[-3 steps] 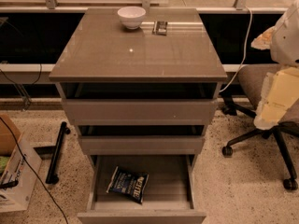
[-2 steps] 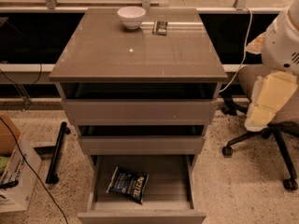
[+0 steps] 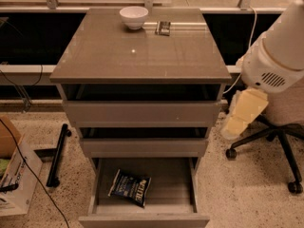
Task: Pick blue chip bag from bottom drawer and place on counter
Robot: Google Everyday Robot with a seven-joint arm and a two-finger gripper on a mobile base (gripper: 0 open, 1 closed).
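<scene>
The blue chip bag (image 3: 129, 187) lies flat in the open bottom drawer (image 3: 145, 212), left of its middle, white lettering up. The counter (image 3: 142, 51) is the glossy grey-brown top of the cabinet. My gripper (image 3: 241, 115), pale cream, hangs from the white arm (image 3: 280, 51) to the right of the cabinet, above the height of the counter. It is well above and to the right of the bag and holds nothing that I can see.
A white bowl (image 3: 134, 17) and a small dark metallic object (image 3: 163, 28) sit at the back of the counter. The two upper drawers (image 3: 142, 113) stand slightly open. An office chair base (image 3: 273, 141) is at the right. A cardboard box (image 3: 14, 179), cables and a black bar (image 3: 58, 153) are on the floor at the left.
The arm and gripper have moved left and down, closer to the cabinet's right side. The bag and drawers have not moved.
</scene>
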